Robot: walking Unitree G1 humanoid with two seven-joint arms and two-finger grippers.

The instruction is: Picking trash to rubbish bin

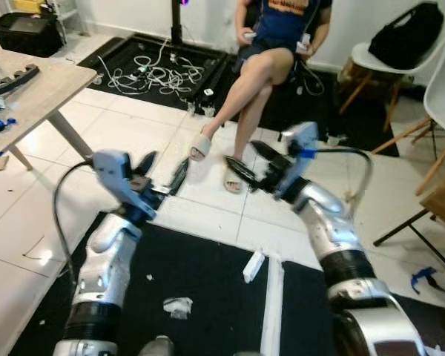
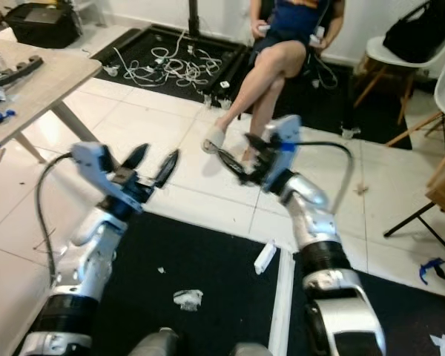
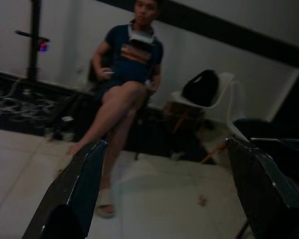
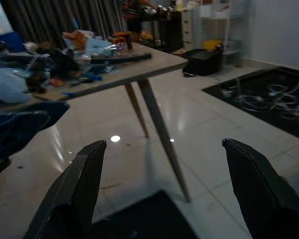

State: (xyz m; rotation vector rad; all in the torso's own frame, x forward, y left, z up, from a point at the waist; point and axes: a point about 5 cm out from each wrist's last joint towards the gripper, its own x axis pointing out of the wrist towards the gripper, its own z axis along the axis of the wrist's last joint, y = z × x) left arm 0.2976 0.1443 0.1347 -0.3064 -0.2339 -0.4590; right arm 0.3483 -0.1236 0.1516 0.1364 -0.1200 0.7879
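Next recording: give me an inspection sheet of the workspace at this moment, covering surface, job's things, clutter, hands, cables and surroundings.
Surface: black mat on white tiled floor.
Job's things: crumpled white scrap and white stick-like piece on the mat; rubbish bin: nothing seen.
Clutter: blue scrap on the floor to the right; mixed items on the wooden table.
Hands: left hand and right hand raised, both open, holding nothing.
Cables: white cable tangle on the far mat.
Surroundings: seated person; white chair with black bag.
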